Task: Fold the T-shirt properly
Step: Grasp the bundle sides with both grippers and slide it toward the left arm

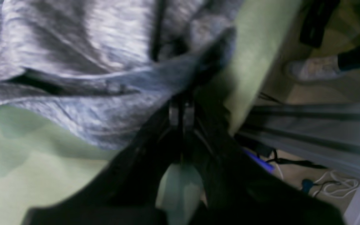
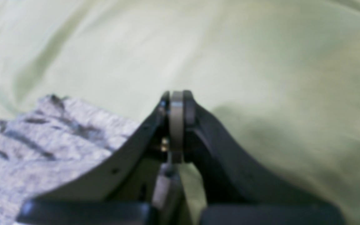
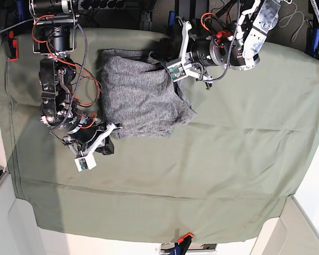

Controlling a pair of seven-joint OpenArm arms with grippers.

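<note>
On olive cloth (image 3: 228,159), speckled grey knit T-shirt (image 3: 138,98) (rumpled), left hand (image 1: 181,107) pinching it, right hand (image 2: 177,103) closed empty.

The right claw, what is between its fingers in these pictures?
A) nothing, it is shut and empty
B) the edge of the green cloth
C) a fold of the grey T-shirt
A: the right claw is shut with its fingers together on nothing, above the bare green table cloth, with the T-shirt lying beside it.

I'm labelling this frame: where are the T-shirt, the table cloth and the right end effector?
T-shirt (image 3: 138,95): base view, middle of the folded grey fabric.
Table cloth (image 3: 228,159): base view, bare olive area.
Right end effector (image 2: 177,97): right wrist view, closed fingertips.
</note>
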